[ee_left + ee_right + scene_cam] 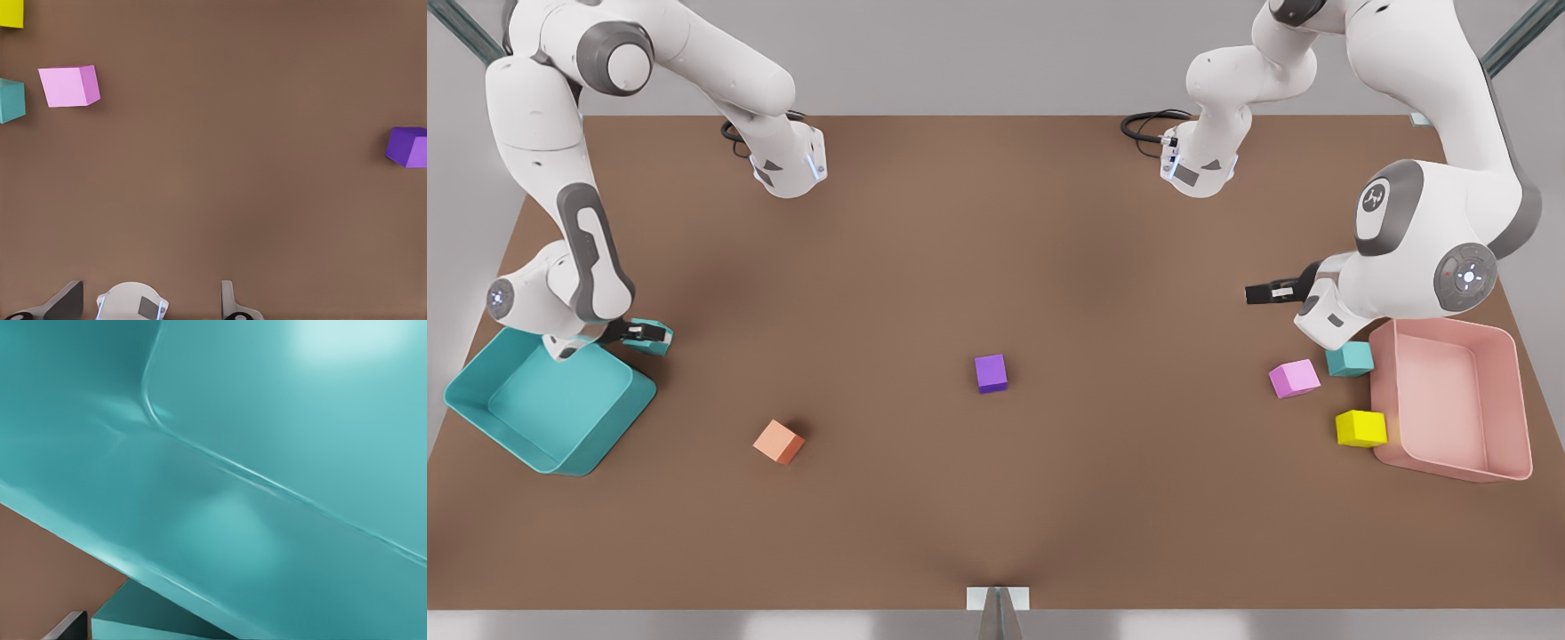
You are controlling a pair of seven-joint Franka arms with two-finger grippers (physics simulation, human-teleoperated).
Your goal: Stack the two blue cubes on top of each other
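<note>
One teal cube [1349, 359] sits on the table touching the pink bin [1507, 404], just beside the pink cube [1294, 378]. The other teal cube [651, 338] is clamped between the right gripper's [643, 335] closed fingers at the teal bin's [560, 444] rim. The left gripper [1258, 292] hangs near the pink bin, fingers parted, holding nothing
</note>
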